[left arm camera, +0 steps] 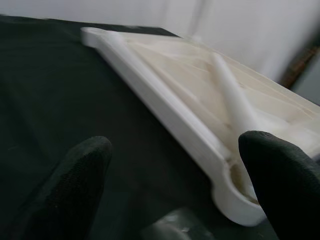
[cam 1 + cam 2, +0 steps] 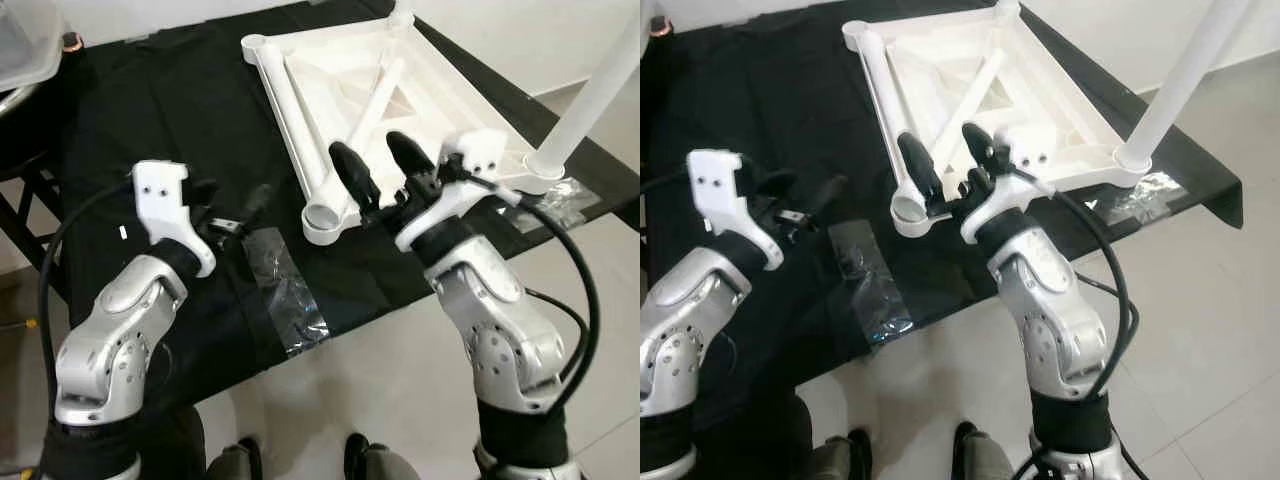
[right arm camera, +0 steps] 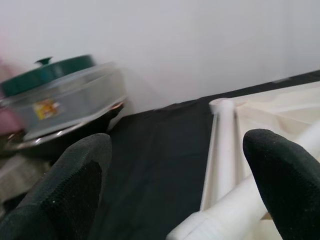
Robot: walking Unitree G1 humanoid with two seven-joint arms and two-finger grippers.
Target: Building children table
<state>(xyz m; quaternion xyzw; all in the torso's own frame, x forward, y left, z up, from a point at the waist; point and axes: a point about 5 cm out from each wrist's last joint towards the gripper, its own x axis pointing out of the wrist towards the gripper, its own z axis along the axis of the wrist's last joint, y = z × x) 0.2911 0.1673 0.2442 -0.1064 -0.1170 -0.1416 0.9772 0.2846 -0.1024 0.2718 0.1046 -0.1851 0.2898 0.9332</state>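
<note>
Left eye view, tabletop: the white tabletop (image 2: 400, 95) lay upside down on the black cloth (image 2: 180, 110), its ribbed underside facing up.
Loose leg: a white leg (image 2: 378, 100) lay slantwise across the ribs inside the frame.
Fitted leg: another leg (image 2: 595, 95) stood upright in the corner socket on our right.
Near socket: the round corner socket (image 2: 325, 218) closest to us sat open, near the cloth's front edge.
Right gripper: our right gripper (image 2: 382, 168) hung over that near corner, its two black fingers spread apart, both held well above the plastic.
Right wrist view: the spread fingertips (image 3: 75, 180) framed the frame's long edge rail (image 3: 220, 145) and a leg tube below it.
Left gripper: our left gripper (image 2: 245, 212) hovered above bare cloth beside the tabletop, fingers parted and holding nothing.
Left wrist view: the parted fingertips (image 1: 75, 185) looked toward the near socket.
Tape: a clear strip of tape (image 2: 285, 290) lay on the cloth between our arms.
Container: a lidded clear container (image 3: 60, 97) with a green top stood at the cloth's far left.
Floor: pale tiles (image 2: 400, 390) lay below.
</note>
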